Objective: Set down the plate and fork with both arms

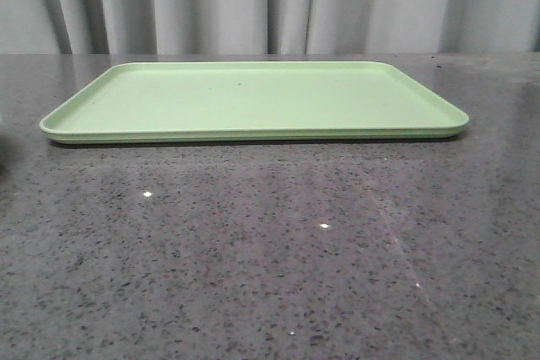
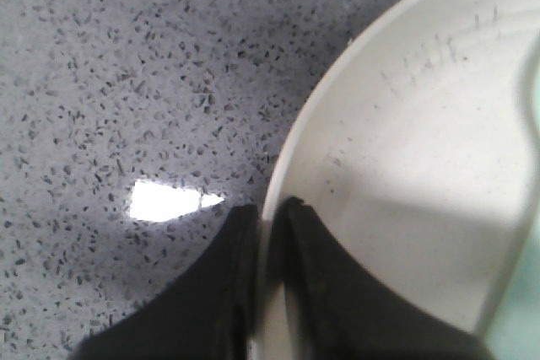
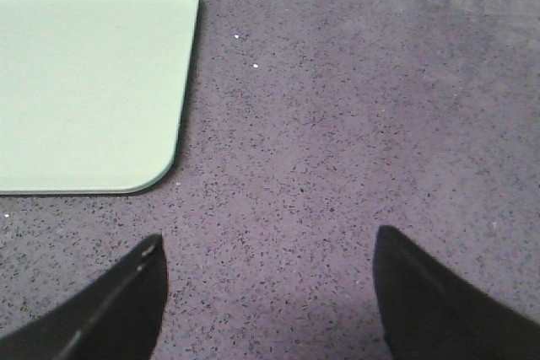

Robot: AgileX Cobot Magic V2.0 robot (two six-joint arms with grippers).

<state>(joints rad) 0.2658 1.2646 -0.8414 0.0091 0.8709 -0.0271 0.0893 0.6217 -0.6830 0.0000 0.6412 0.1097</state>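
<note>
While left claw (image 2: 268,212) pinches plate (image 2: 422,158) rim, fingers clamped together on it, right claw (image 3: 268,246) hangs spread apart over bench (image 1: 270,250) beside tray (image 1: 253,99).

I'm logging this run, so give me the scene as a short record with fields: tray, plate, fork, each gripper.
tray: light green tray, flat on the dark speckled table, nothing on it
plate: white plate, rim pinched by the left gripper
fork: not in view
left gripper: shut on the plate's rim, one finger inside, one outside
right gripper: right gripper open, above bare table near a tray corner
</note>
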